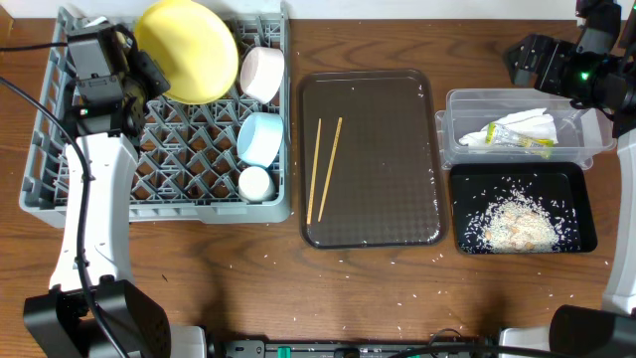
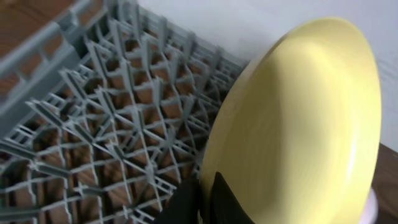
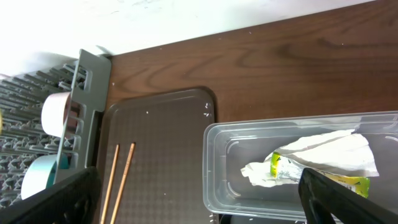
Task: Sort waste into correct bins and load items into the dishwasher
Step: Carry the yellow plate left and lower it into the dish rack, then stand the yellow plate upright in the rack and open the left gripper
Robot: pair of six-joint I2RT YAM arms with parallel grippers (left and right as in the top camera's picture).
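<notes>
Closest to the lens, the left end effector (image 2: 208,196) is clenched on the lower rim of the round yellow plate (image 2: 298,118), which stands tilted on edge over the far part of the rack; whether its edge sits between the pegs cannot be told. The brown wooden surface (image 1: 378,298) carries everything. The grey dish rack (image 1: 60,149) fills its left side. Just right of it lies the dark brown serving tray (image 1: 397,149). Right of that tray are the clear tub (image 1: 467,99) at the far side and the black tray (image 1: 576,179) on the near side, touching each other. Down the rack's right edge, each lying on its side, are the white bowl (image 1: 262,74), the light blue bowl (image 1: 260,137) and the small white cup (image 1: 255,183). The chopsticks (image 1: 324,169) lie side by side, near each other, on the left half of the brown tray. The crumpled napkin (image 1: 522,126) rests in the tub with the green-and-yellow wrapper (image 1: 532,146) against it. The rice (image 1: 515,221) is heaped in the black tray, with stray grains on the surface nearby. The right end effector (image 3: 196,186) hangs released and empty, jaws wide, above the tub's far side.
</notes>
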